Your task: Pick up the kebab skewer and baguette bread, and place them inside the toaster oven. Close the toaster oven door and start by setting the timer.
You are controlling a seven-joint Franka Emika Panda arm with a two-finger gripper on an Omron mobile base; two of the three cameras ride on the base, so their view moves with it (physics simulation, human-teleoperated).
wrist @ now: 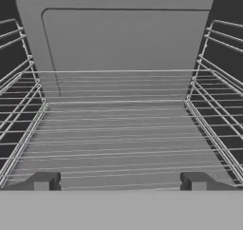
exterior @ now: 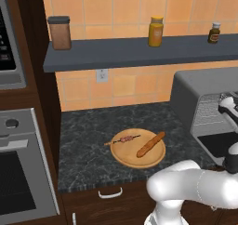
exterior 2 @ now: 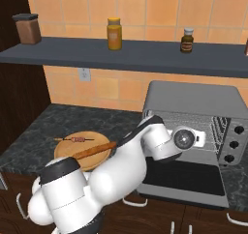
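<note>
Gripper (wrist: pixel 119 181): the two dark finger tips stand wide apart at the bottom of the hand view, with nothing between them; it holds nothing.
Hand position: the hand points into the mouth of the toaster oven (exterior 2: pixel 193 112), just above the lowered door.
Toaster oven: a grey box with rounded top, on the right part of the dark stone counter (exterior: pixel 88 140), below the shelf.
Toaster oven door (exterior 2: pixel 186 180): folded down flat toward the front, dark glass facing up.
Wire rack (wrist: pixel 118 134): lies level inside the oven, bare; side rails go up on both walls, and the grey back wall is behind it.
Knobs (exterior 2: pixel 234 143): three round ones in a column on the right front of the oven.
Kebab skewer (exterior: pixel 126 139): on the round wooden plate (exterior: pixel 128 156), on its far left part, lying almost level.
Baguette bread (exterior: pixel 150 144): on the same plate, right of the skewer, set diagonally; the two are near but apart.
In the way: in the right base view the white arm covers the front edge of the plate and part of the oven front.
Shelf (exterior 2: pixel 145 54): carries a brown jar (exterior: pixel 60 32), a yellow jar (exterior: pixel 155 31) and a small dark bottle (exterior: pixel 214 33).
Other: a wall socket (exterior: pixel 102 75) under the shelf; a big built-in oven (exterior: pixel 21 173) at the far left.
</note>
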